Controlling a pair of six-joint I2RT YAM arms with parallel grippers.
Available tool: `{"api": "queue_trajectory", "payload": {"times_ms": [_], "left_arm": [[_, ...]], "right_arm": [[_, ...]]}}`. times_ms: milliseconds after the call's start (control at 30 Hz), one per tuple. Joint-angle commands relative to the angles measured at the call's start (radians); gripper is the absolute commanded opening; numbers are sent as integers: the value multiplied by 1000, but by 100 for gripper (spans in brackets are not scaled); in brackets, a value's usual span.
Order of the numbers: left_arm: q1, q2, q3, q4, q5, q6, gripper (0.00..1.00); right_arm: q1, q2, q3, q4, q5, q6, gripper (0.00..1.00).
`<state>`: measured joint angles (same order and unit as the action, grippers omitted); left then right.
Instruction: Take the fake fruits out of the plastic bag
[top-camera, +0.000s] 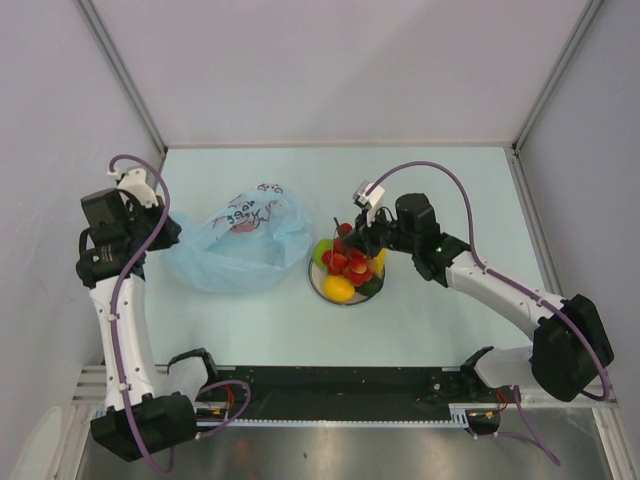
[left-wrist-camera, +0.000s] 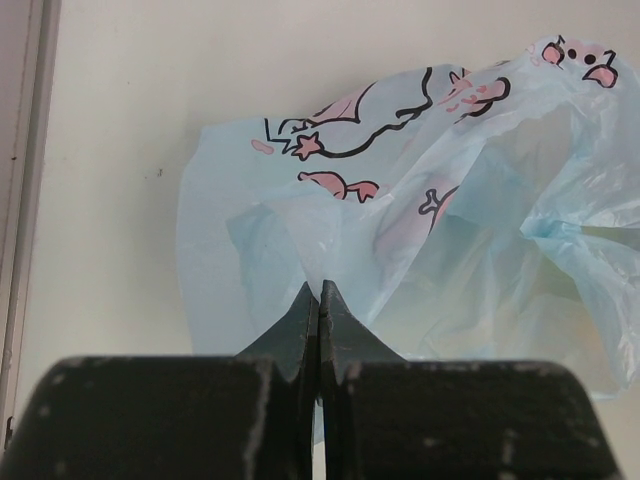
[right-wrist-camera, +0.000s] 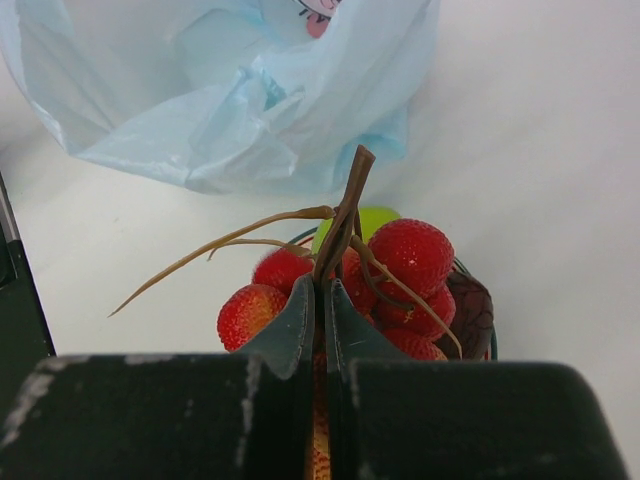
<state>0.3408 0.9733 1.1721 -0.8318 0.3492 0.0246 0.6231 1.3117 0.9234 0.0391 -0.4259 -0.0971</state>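
Observation:
The light-blue plastic bag lies crumpled left of centre; it also fills the left wrist view and the top of the right wrist view. My left gripper is shut on a fold of the bag at its left side. My right gripper is shut on the brown stem of the cluster of red berries, over the plate. On the plate lie a green apple, a yellow fruit and a dark green one. The bag's inside is hidden.
Grey walls close the table at the back and both sides. The arm bases and a black rail run along the near edge. The right arm stretches across the right part of the table.

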Motion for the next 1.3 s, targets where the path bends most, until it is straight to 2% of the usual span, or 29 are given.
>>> {"api": "queue_trajectory", "payload": {"times_ms": [0, 167, 333, 600, 667, 767, 800, 867, 1267], "left_arm": [[26, -12, -8, 33, 45, -45, 0], [35, -7, -6, 31, 60, -51, 0], [38, -7, -17, 37, 63, -51, 1], [40, -2, -23, 40, 66, -51, 0], [41, -4, -28, 42, 66, -52, 0], [43, -4, -29, 43, 70, -51, 0], [43, -2, -29, 43, 70, -51, 0], [43, -2, -31, 43, 70, -52, 0], [47, -2, -35, 46, 73, -54, 0]], "right_arm": [[-20, 9, -46, 103, -7, 34, 0], [-45, 27, -83, 136, -19, 89, 0], [-51, 34, -81, 145, 6, 92, 17], [-52, 44, -80, 160, -8, 120, 26], [-52, 46, -80, 165, -17, 122, 25], [-52, 44, -81, 186, -42, 140, 14], [-52, 47, -78, 189, -53, 143, 6], [-52, 53, -75, 194, -77, 151, 1], [-51, 80, -49, 197, -105, 151, 0]]}}
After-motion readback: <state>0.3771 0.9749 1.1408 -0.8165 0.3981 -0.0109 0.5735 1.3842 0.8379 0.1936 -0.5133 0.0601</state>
